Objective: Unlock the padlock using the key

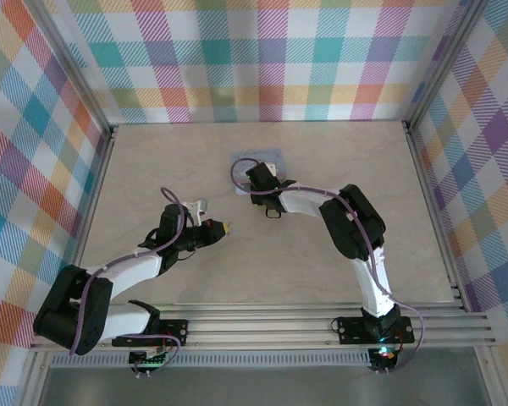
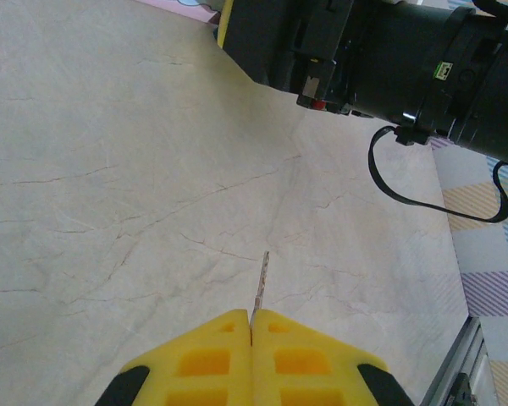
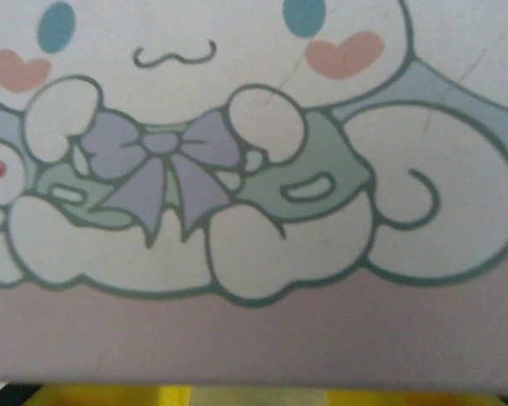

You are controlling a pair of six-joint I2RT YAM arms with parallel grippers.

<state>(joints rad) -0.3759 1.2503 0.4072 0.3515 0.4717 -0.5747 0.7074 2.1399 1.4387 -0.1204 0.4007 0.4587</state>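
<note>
One key (image 2: 261, 283) sat pinched in my fully closed left gripper (image 2: 251, 316). The right gripper (image 1: 256, 172) stood nearly half open over the cartoon tin (image 3: 254, 211). So thin a pinch risked the key twisting on contact.

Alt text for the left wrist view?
The left tool, yellow fingers pressed together, pinches a thin metal key pointing out over the pale marbled table. The right arm, black-housed, crosses the top right.
</note>
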